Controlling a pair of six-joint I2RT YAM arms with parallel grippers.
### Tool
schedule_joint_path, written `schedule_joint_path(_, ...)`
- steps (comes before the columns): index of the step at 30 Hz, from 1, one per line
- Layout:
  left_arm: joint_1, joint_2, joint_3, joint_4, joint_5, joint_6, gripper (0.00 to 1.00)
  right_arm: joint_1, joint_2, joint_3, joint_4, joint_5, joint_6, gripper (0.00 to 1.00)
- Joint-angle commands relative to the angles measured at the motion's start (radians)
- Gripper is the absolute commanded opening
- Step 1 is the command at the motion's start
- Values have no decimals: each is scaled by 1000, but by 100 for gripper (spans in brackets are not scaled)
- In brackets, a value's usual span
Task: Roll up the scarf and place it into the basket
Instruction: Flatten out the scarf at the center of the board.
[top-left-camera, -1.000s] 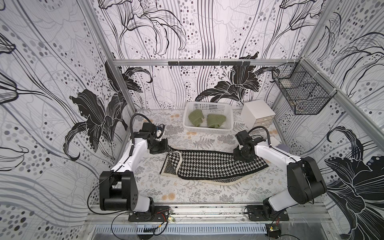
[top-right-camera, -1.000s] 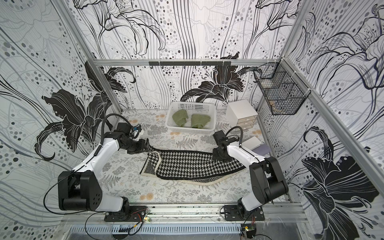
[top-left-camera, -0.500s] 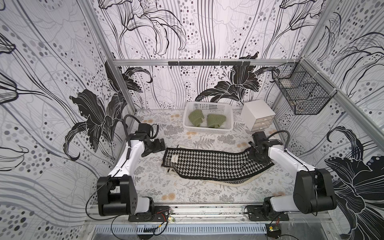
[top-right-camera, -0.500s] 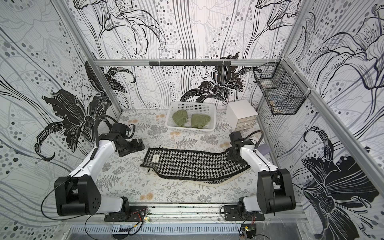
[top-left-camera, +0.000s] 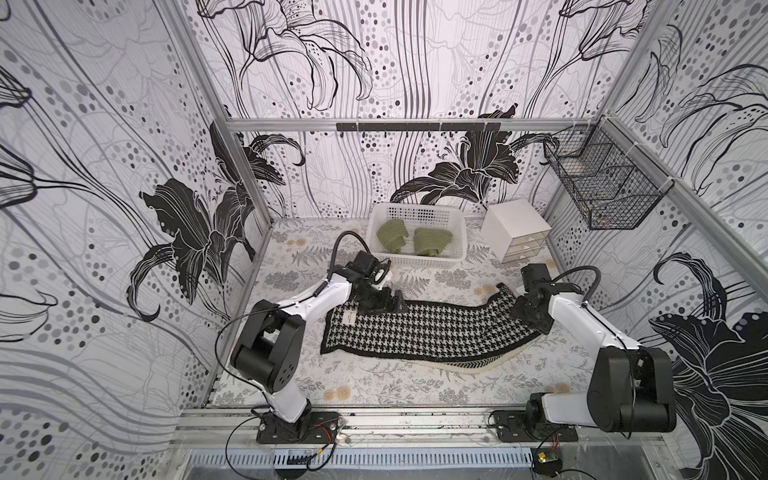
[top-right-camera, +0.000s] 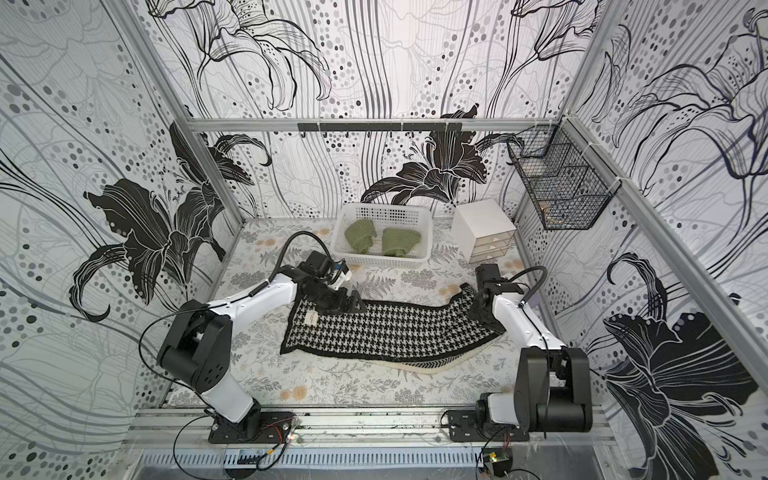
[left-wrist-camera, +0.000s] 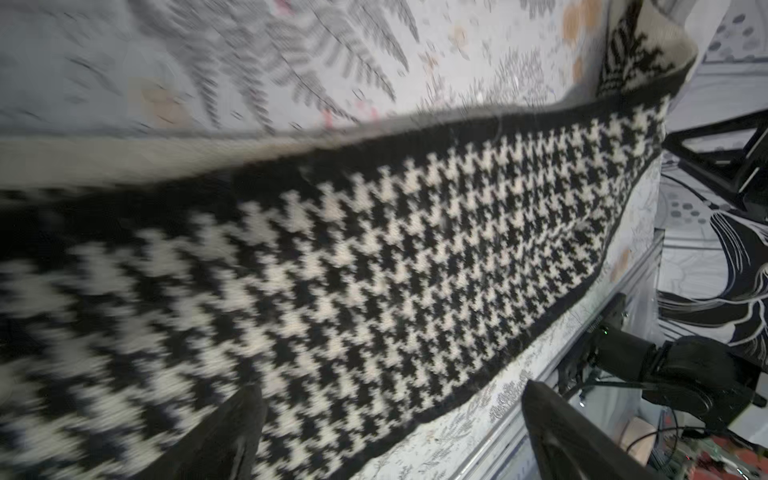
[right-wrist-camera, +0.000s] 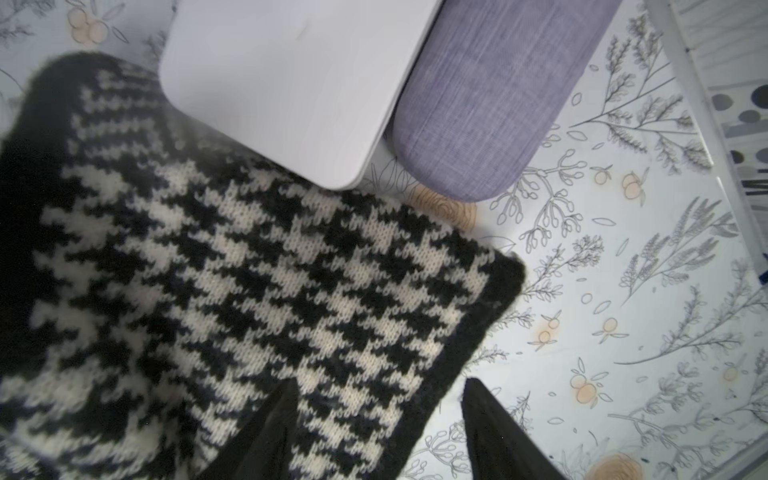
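The scarf (top-left-camera: 419, 328) lies on the table (top-left-camera: 374, 386) at frame centre. Above it stands the basket (top-left-camera: 415, 214), with two rolled cloths (top-left-camera: 392, 235) inside. The drawer box (top-left-camera: 515, 228) stands right of the basket; the wire mesh basket (top-left-camera: 602, 191) hangs upper right.

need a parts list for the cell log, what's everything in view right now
scarf: 1, black-and-white houndstooth, flat mid-table
basket: 1, white, back of table
rolls: 2, green, in the basket
drawer box: 1, white, right of the basket
wire basket: 1, black, on the right wall
slab: 1, white, by the scarf's right end
case: 1, purple-grey, beside the slab
table: 1, floral cloth
left gripper: 1, black, open over the scarf's left end
right gripper: 1, black, open at the scarf's right end
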Motion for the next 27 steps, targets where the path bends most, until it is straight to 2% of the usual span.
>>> schedule_joint_path(1, -22, 23, -4, 42, 9, -124, 99, -7, -27, 14, -24, 24, -7, 66)
schedule_joint_path(3, -40, 80, 28, -36, -73, -137, 99, -9, -29, 19, -29, 36, -8, 69)
schedule_joint_path(5, -35, 126, 41, -67, -155, -160, 99, -10, -34, 22, -23, 27, -12, 80)
schedule_joint_path(7, 13, 150, 34, -84, -261, -203, 99, -10, -38, 25, -27, 13, -17, 84)
schedule_joint_path(9, 109, 126, -26, -59, -350, -268, 99, -10, -38, 20, -27, -7, -32, 84)
schedule_joint_path(12, 310, 16, -176, 30, -382, -335, 99, -10, -29, 8, -14, -33, -45, 84)
schedule_joint_path(15, 431, -84, -229, 18, -454, -320, 99, -10, -5, -2, 30, -88, -56, 82)
schedule_joint_path(17, 454, -112, -210, -8, -435, -283, 99, -8, 21, -1, 82, -178, -80, 79)
schedule_joint_path(20, 453, -141, -181, 10, -315, -239, 99, 33, 51, 7, 177, -344, -133, 73)
schedule_joint_path(23, 434, -143, -137, 4, -213, -195, 99, 189, 103, 75, 204, -365, -178, 73)
schedule_joint_path(27, 410, -164, -73, -59, -206, -140, 99, 323, 214, 167, 247, -363, -172, 73)
